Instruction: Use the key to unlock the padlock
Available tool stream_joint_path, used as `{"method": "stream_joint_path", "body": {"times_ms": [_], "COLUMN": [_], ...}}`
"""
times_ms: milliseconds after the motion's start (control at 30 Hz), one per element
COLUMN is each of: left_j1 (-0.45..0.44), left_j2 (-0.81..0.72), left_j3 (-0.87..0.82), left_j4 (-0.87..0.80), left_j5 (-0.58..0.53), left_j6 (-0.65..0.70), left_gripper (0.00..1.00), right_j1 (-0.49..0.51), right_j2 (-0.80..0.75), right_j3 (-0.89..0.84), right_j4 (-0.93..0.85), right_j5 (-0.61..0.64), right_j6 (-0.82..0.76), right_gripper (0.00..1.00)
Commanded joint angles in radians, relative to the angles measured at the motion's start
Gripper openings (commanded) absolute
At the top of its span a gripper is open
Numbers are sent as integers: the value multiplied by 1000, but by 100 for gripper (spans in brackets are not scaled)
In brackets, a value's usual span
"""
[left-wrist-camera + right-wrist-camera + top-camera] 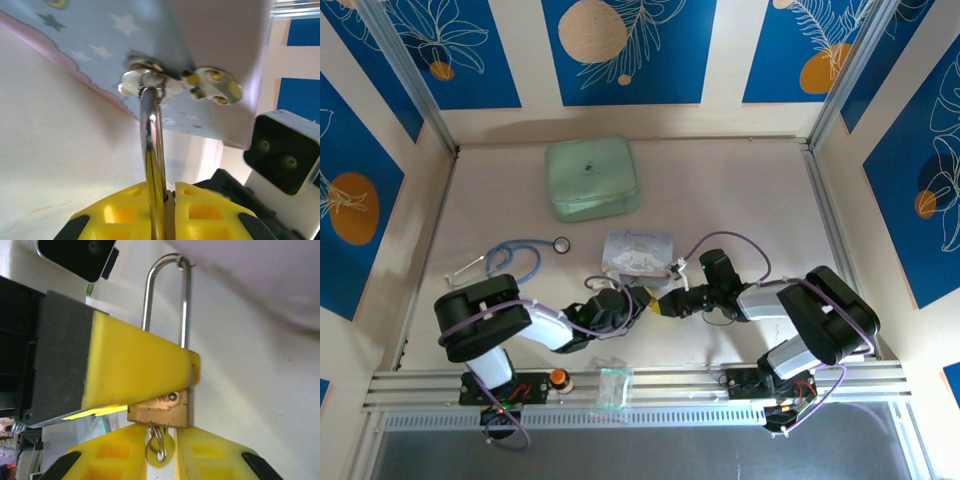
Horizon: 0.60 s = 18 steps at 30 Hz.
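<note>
Padlock (162,410) clamped by left end effector (167,195), key (157,446) being released by right end effector (161,434); grip could be lost if key is turned off-axis.

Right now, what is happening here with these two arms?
The left hand is clamped on the body of the padlock, which hangs from the clasp of the lavender tin. The right hand sits under the lock body, around a small ring. Whether the lock is open yet, I cannot tell.
</note>
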Motion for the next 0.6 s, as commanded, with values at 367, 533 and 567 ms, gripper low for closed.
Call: {"method": "stream_joint_path", "body": {"times_ms": [367,533,567], "left_j1": [-22,-19,-15], "left_j2": [-12,-40,-48], "left_j3": [-32,-4,8], "left_j4": [-84,-203,-255], "left_j5": [40,32,36], "left_j6": [26,93,112], "left_gripper": [0,0,0], "right_j1": [-23,29,42], "right_j2": [-158,-200,-209], "right_j3": [-12,-2,3], "right_j4": [-101,-166,-181], "right_j5": [186,269,295], "right_j6": [-6,-31,-34], "right_gripper": [21,27,28]}}
